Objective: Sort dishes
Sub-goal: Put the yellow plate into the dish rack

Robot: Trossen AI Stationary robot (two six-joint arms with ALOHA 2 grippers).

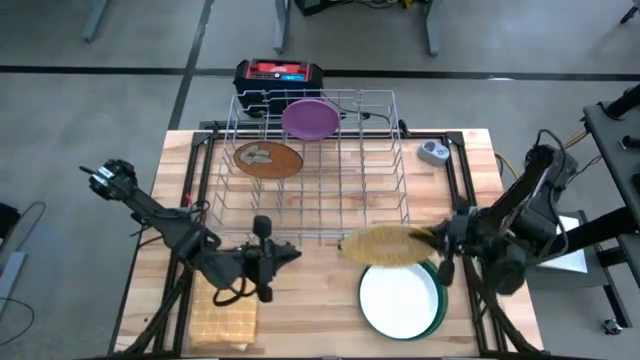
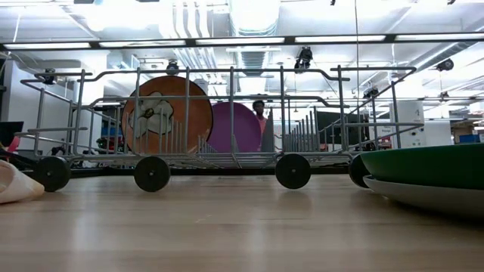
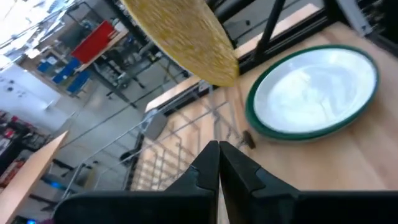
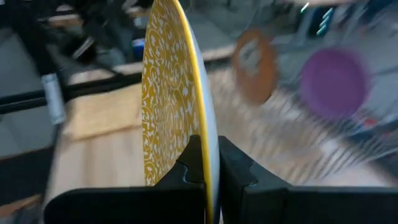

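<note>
A wooden table [image 1: 320,290] is seen from above, with a wire dish rack [image 1: 312,160] standing on its far half, so that bare wood is left only along the near half and in narrow strips beside the rack. Two plates are stood on edge in the rack: the brown plate with grey blotches [image 1: 268,158] at its left side and the purple plate [image 1: 309,119] at its far edge. In the low view both are shown upright behind the rack's wires, the brown one [image 2: 168,115] left of the purple one [image 2: 234,128]. The yellow speckled plate [image 1: 388,244] is held by its rim in the right pincer [image 1: 441,240], closed on it, above the table just in front of the rack's near right corner. In the right wrist view the plate [image 4: 171,93] is seen edge-on, clamped between the two dark fingers. Just nearer than it, a green plate with a white inside [image 1: 398,298] is stacked on a pale grey plate [image 1: 436,300] near the table's right front edge. The left pincer [image 1: 290,254] is closed with nothing in it, above the bare wood in front of the rack, pointing toward the yellow plate. A tan waffle-patterned cloth [image 1: 224,316] lies at the front left edge, and a small round grey-blue gadget [image 1: 433,152] sits right of the rack.
</note>
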